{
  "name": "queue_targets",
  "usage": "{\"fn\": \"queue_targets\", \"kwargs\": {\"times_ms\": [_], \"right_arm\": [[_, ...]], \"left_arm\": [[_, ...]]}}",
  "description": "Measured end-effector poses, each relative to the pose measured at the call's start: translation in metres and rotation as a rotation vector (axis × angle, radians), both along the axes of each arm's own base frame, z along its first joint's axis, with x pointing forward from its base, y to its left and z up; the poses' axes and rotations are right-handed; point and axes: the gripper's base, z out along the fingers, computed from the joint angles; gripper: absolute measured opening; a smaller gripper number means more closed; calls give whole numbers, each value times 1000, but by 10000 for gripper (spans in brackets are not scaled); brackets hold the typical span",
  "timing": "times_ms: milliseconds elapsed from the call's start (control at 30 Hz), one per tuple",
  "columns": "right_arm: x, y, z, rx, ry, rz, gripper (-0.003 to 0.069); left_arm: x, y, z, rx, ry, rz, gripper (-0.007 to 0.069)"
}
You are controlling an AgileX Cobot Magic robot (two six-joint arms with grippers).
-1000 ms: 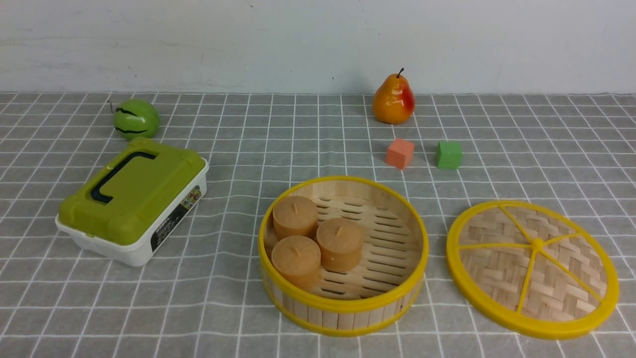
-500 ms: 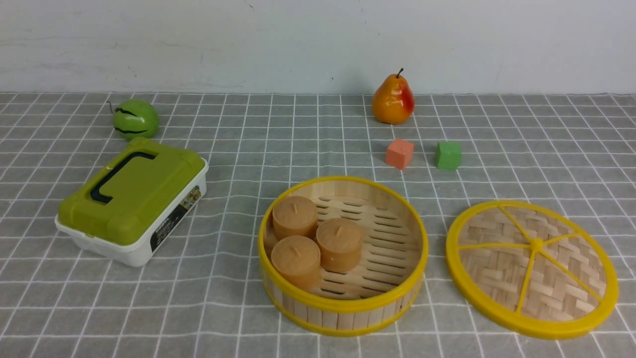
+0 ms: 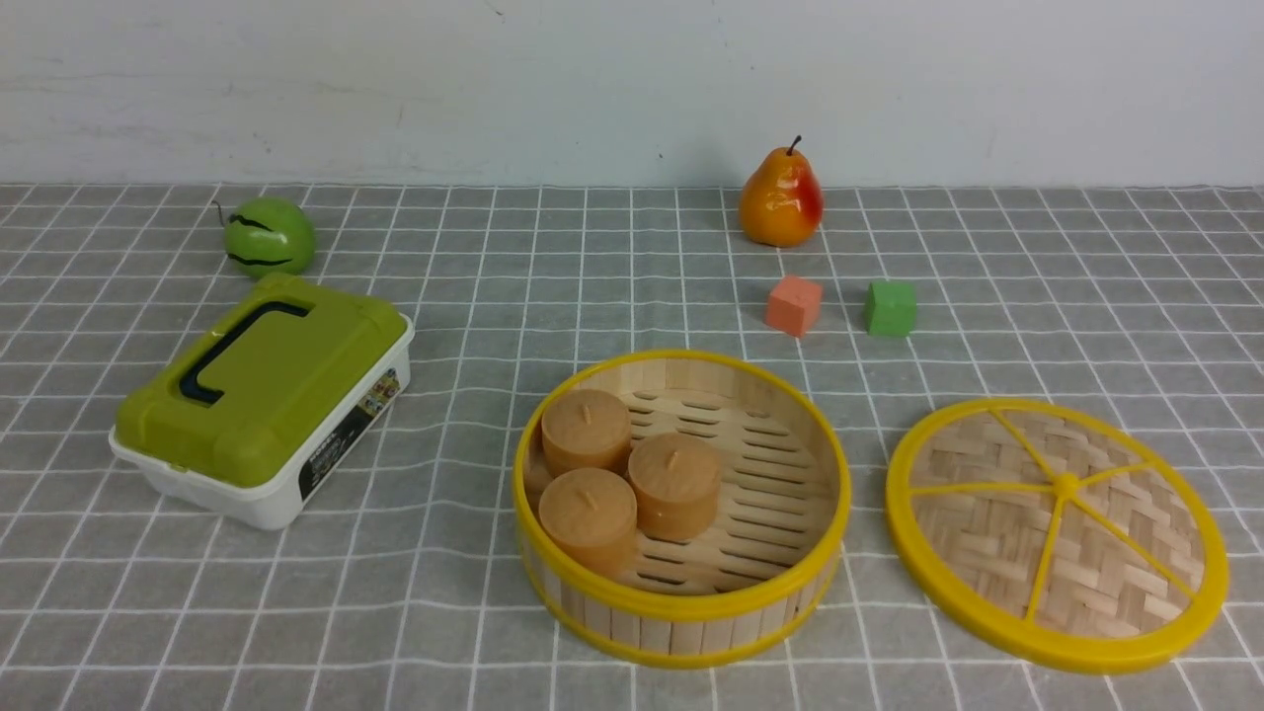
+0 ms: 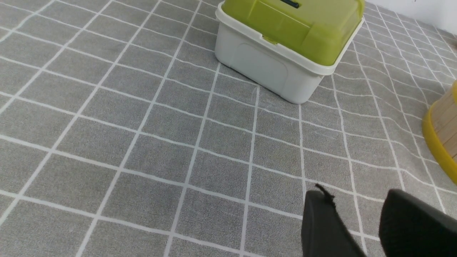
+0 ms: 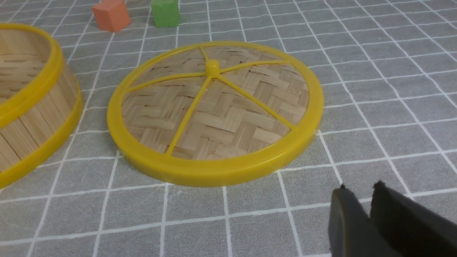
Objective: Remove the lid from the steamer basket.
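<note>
the lid lies flat on the tablecloth near its front right corner, just beside the open steamer basket (three brown cakes inside); the job looks done. the right gripper hangs low near the lid, empty, jaws narrowly parted; the left gripper stands spread, empty.
</note>
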Motion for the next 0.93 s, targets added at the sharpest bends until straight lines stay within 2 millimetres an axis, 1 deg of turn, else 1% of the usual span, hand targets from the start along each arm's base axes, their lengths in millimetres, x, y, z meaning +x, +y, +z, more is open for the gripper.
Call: {"fn": "queue_targets", "kwargs": {"times_ms": [933], "right_arm": [[0, 0, 0, 0, 0, 0, 119]], "left_arm": [[0, 0, 0, 0, 0, 0, 239]]}}
